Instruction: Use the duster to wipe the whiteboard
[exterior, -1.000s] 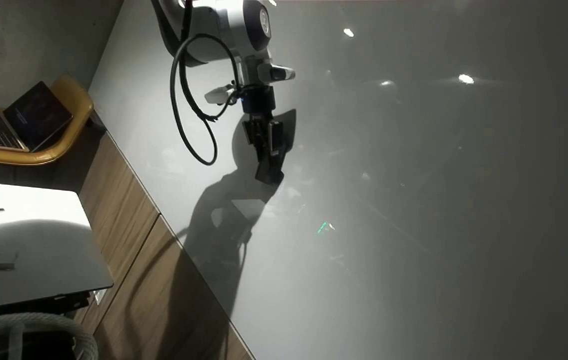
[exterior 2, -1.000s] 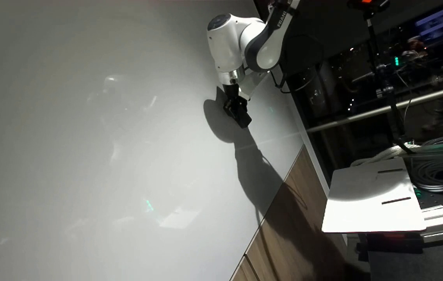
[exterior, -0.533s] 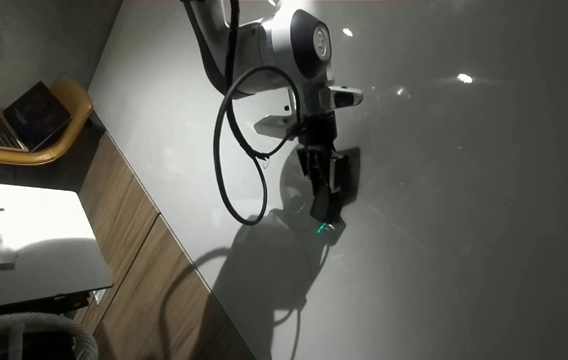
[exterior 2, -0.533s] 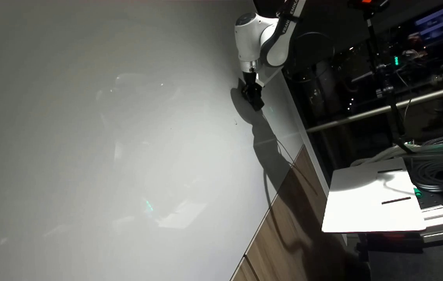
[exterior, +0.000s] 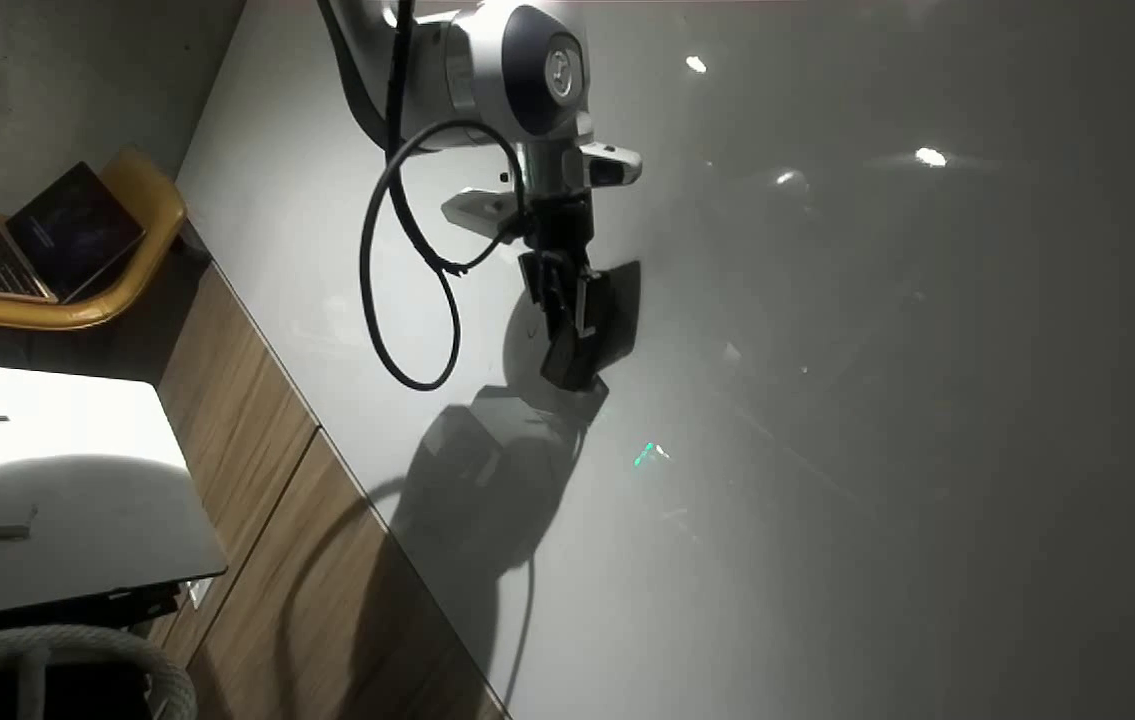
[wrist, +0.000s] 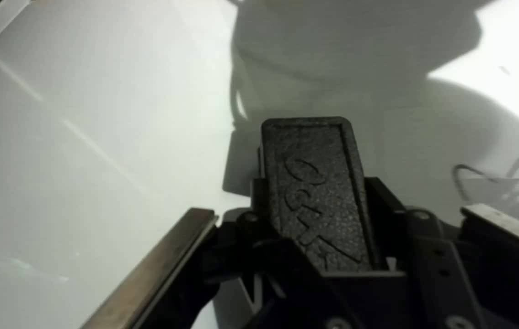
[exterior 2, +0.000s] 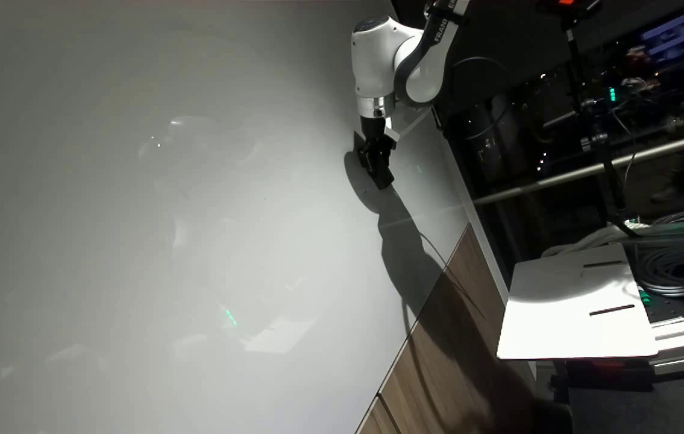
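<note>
Both exterior views stand well back and face the whiteboard (exterior: 877, 500) obliquely (its edge beside the wood (exterior: 247, 390) slants opposite ways), sharing the whiteboard and the arm (exterior 2: 372, 60). The wrist view looks from close up along the duster (wrist: 316, 192) toward the whiteboard.

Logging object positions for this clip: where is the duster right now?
In the wrist view, the duster sits just right of centre, clamped in the gripper, with the whiteboard beyond it.

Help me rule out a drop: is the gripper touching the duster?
Touching. In the wrist view, the gripper is closed on the duster, black fingers against both long sides with no gap showing.
</note>
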{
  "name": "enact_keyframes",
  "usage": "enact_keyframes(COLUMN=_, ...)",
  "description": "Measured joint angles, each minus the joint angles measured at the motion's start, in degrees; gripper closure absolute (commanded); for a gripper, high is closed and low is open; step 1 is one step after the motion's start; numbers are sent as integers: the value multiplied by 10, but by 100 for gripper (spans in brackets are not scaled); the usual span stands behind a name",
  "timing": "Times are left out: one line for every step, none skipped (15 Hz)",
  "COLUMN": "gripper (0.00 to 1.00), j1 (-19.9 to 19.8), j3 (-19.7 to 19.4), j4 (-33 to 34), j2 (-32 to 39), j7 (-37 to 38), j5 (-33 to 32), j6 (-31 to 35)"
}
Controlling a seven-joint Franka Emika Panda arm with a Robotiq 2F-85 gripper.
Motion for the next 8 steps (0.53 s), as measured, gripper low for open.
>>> enact_keyframes(gripper=71, j1=7, j3=6, j4=-4, j2=-6, j7=-7, j5=5, j6=-1)
enact_keyframes(gripper=71, j1=14, j3=13, j4=-6, j2=-11, j7=-13, j5=6, j6=-4)
enact_keyframes(gripper=71, j1=20, j3=19, j4=-6, j2=-16, j7=-18, j5=6, j6=-9)
enact_keyframes(gripper=71, j1=27, j3=26, j4=-6, j2=-21, j7=-23, j5=6, j6=-16)
enact_keyframes(gripper=71, j1=34, j3=33, j4=-4, j2=-25, j7=-27, j5=6, j6=-24)
enact_keyframes(gripper=71, j1=41, j3=40, j4=-1, j2=-28, j7=-30, j5=6, j6=-33)
enact_keyframes(gripper=71, j1=49, j3=47, j4=2, j2=-31, j7=-31, j5=7, j6=-43)
enact_keyframes(gripper=71, j1=57, j3=54, j4=6, j2=-33, j7=-32, j5=8, j6=-52)
